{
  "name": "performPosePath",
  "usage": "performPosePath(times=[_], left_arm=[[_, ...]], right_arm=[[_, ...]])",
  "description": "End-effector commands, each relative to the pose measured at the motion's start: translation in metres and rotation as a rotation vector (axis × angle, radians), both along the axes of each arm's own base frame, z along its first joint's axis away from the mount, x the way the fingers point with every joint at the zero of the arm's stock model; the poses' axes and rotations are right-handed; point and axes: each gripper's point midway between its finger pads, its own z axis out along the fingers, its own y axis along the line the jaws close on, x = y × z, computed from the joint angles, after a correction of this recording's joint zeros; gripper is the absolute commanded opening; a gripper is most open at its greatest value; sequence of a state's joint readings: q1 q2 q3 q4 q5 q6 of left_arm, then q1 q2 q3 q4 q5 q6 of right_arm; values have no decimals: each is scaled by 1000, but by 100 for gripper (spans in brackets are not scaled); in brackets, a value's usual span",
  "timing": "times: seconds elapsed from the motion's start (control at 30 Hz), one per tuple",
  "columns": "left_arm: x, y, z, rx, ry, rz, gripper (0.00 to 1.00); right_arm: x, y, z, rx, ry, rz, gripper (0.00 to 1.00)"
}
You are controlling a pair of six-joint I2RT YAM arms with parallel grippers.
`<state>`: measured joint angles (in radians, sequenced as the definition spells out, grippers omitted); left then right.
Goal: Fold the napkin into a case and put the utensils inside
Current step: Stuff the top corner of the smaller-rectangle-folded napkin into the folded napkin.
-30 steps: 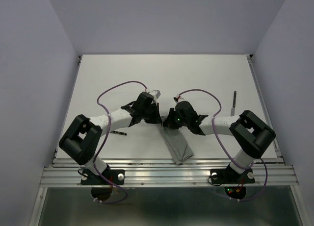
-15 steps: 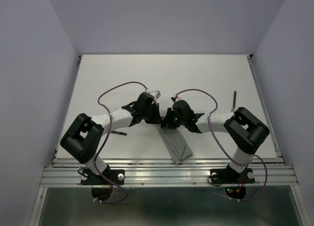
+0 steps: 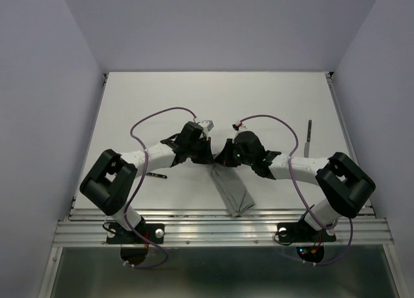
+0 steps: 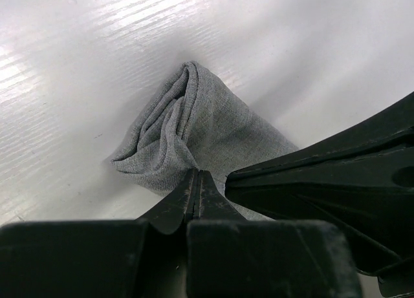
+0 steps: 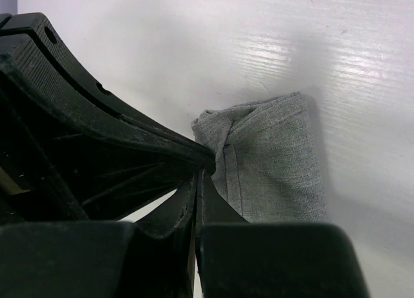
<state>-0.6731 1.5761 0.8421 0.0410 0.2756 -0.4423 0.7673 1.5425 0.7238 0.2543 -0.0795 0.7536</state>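
The napkin point(image 3: 234, 193) lay near the front middle of the bench point(image 3: 162, 97), folded into a narrow grey strip that ran slantwise, its near end close to the bench's front edge. Both arms met over its far end. In the left wrist view the left fingers point(image 4: 183, 205) were pressed together, with their tips at the strip's bunched end, where the creases gathered into the pinch. The right fingers point(image 5: 187, 202) were likewise closed tight on the edge of that same end, coming in from the opposite side, so the two pairs of tips sat just beside each other on the cloth. One utensil point(image 3: 308, 134) lay well apart on the right side of the bench. A second utensil point(image 3: 156, 176) lay on the left, partly hidden under the left arm.
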Motion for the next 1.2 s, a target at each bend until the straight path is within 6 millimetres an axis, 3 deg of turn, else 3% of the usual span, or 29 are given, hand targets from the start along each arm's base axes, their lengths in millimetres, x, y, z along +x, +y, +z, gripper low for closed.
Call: performPosePath(times=[0.0,0.37,0.53,0.97,1.17], left_arm=[[-1,-12,8,-32,-19,-68,0],[0,-9,16,-71,-29,-57,0],[0,-10,26,-111,-59,-78,0],[-9,-17,25,-157,-27,-117,0],[-8,-20,30,-171,-32,-124,0]], right_arm=[[1,2,3,20,-22,-17,1],[-3,6,-14,17,25,1,1],[-5,13,-15,43,25,29,1],[2,30,-7,209,-4,13,1],[10,34,-38,198,52,-32,1]])
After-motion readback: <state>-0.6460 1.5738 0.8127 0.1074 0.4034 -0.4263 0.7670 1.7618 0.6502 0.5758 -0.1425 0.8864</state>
